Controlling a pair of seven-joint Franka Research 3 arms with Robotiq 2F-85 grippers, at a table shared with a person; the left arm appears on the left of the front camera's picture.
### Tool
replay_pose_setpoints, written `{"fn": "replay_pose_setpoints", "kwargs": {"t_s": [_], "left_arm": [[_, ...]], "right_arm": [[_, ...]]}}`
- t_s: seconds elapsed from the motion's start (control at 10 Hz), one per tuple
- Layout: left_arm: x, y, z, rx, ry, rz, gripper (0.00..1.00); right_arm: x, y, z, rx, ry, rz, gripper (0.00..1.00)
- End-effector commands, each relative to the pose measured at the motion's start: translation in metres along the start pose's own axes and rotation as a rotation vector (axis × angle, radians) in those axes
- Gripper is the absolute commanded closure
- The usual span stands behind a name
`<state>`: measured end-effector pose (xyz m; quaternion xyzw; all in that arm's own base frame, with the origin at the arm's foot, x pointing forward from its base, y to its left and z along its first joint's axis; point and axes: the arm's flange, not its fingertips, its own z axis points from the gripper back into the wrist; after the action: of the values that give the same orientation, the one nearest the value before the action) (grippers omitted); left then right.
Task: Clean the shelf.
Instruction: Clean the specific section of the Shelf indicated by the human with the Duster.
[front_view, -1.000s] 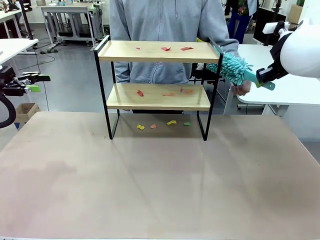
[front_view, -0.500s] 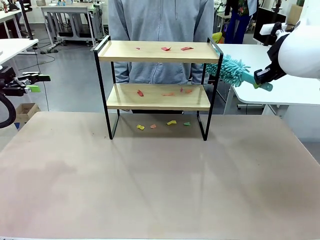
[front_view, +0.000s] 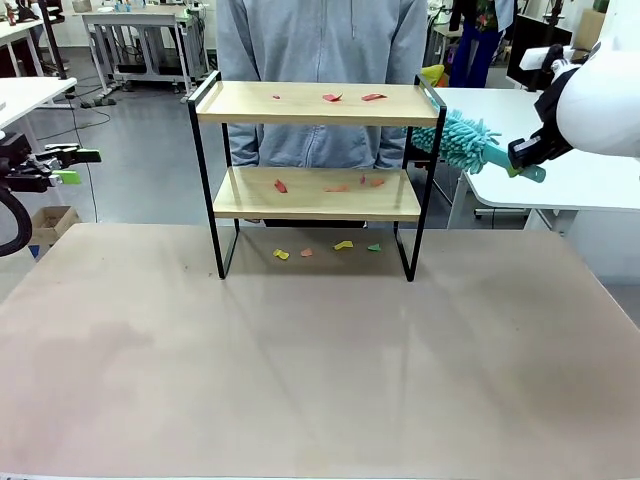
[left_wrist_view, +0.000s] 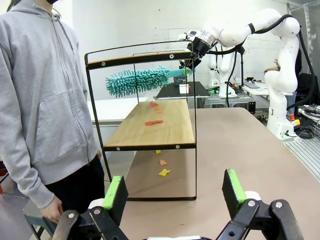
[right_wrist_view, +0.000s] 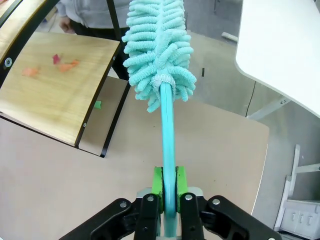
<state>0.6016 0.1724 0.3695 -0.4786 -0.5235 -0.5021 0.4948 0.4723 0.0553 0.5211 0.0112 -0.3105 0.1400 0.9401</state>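
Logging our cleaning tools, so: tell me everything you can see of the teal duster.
The duster has a fluffy teal head of noodle-like strands on a slim teal handle, plastic by its look. The right gripper is shut on the handle's end, green pads pinching it. It hangs nearly level, head at the right end of the shelf, just below the top board; whether it touches the frame cannot be told.

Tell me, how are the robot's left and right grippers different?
The left gripper has its jaws wide open and empty; the right gripper has its jaws shut on the teal duster. The left gripper hangs far from the shelf; the right gripper is up by its right end. Both are black and green.
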Motion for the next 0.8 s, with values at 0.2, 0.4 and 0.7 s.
{"fn": "replay_pose_setpoints", "kwargs": {"t_s": [0.2, 0.4, 0.7], "left_arm": [[0.001, -0.001, 0.000, -0.007, 0.006, -0.011, 0.00], [0.001, -0.001, 0.000, -0.007, 0.006, -0.011, 0.00], [0.001, -0.001, 0.000, -0.007, 0.006, -0.011, 0.00]], "right_arm": [[0.000, -0.002, 0.002, 0.004, -0.007, 0.004, 1.00], [0.003, -0.010, 0.004, 0.026, 0.021, 0.040, 0.87], [0.001, -0.075, 0.040, 0.003, 0.062, 0.169, 0.87]]}}
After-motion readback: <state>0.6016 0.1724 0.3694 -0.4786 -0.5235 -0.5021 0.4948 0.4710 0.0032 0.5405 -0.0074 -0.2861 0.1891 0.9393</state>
